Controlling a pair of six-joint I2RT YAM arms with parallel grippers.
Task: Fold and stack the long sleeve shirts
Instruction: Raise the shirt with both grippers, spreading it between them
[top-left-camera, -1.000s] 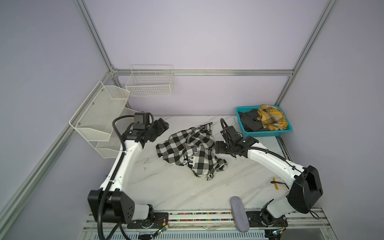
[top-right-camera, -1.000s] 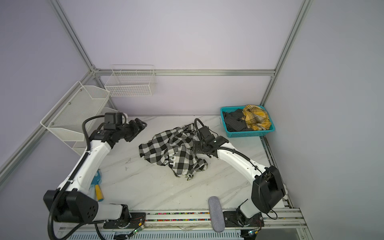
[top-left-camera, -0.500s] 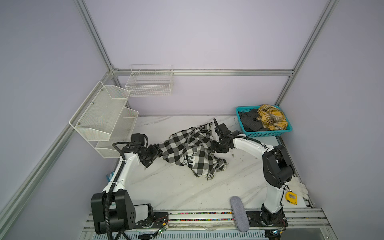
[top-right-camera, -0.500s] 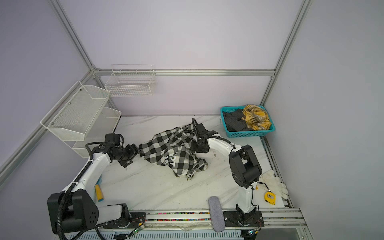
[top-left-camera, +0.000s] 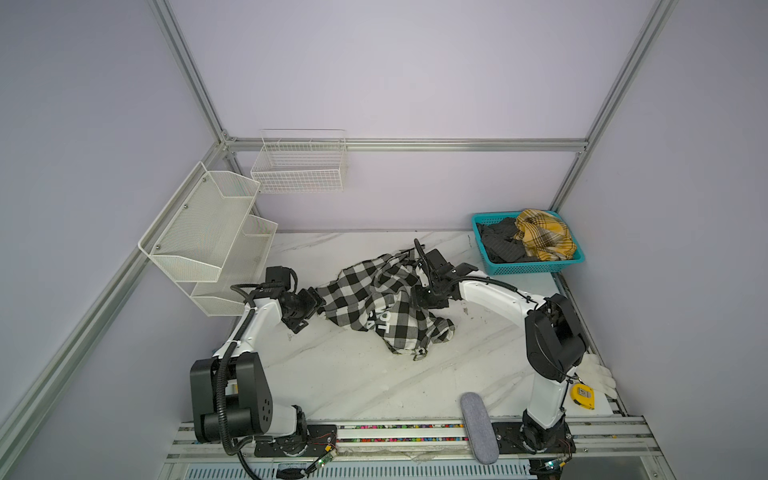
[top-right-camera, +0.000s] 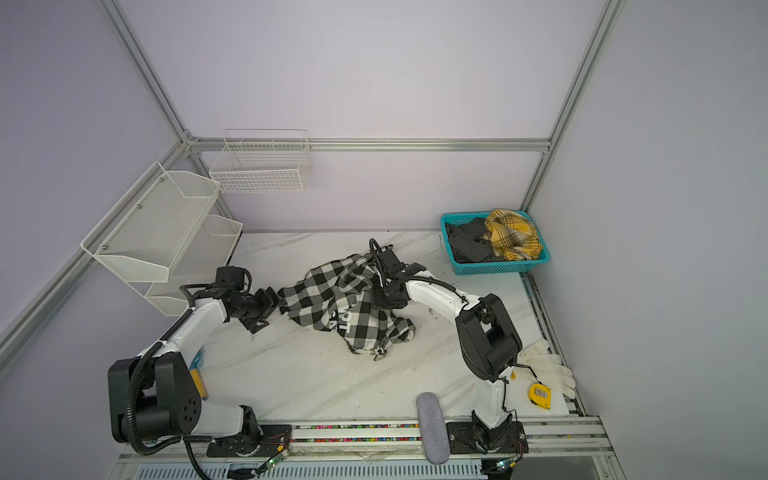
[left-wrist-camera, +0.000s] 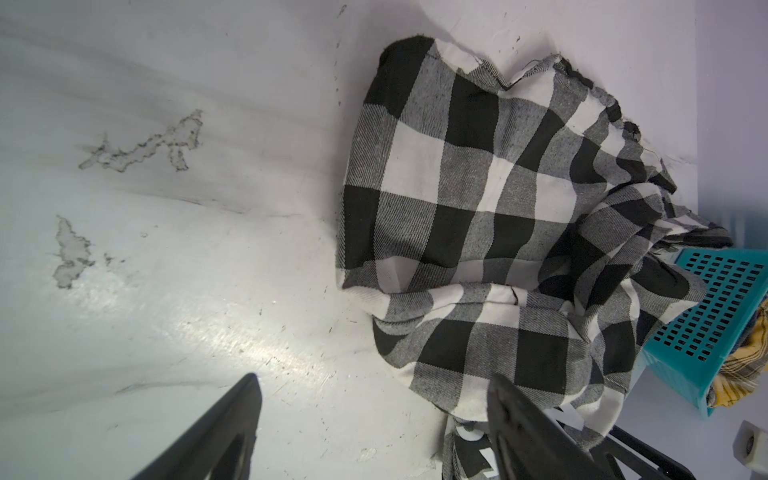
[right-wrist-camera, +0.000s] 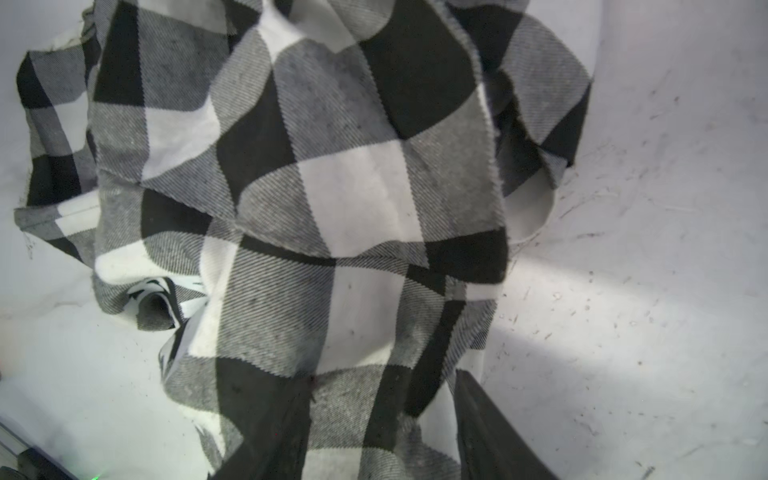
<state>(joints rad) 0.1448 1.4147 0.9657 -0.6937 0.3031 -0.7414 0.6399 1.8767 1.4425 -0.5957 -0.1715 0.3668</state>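
**Left gripper (left-wrist-camera: 372, 380) gaping, right gripper (right-wrist-camera: 382, 386) part-open above the black-and-white large-check cloth shirt (top-left-camera: 374, 299)**

The shirt lies crumpled in a heap on the white marble-look table (top-left-camera: 353, 374), a little behind its middle, with white block lettering partly showing among the folds. The left gripper sits low at the heap's left edge, jaws spread wide and nothing between them. In the left wrist view one finger (left-wrist-camera: 523, 419) is right at the hem, though I cannot tell whether it touches. The right gripper is at the heap's right side, jaws part-way apart above the check cloth with nothing between them.

The step in hand looks like taking two holds so the garment can be spread flat before any folding. Each gripper should take a thin outer edge, a hem or shoulder seam, and not a wad. The cloth below the right one looks several layers thick, so a lift there may drag the whole heap. The left should slip one finger under the nearest hem, close firmly, then both draw apart. Keep clear of the teal plastic basket (top-left-camera: 536, 269) at the back right, which holds a yellow plaid shirt (top-left-camera: 544, 237) and a dark grey shirt (top-left-camera: 498, 246).
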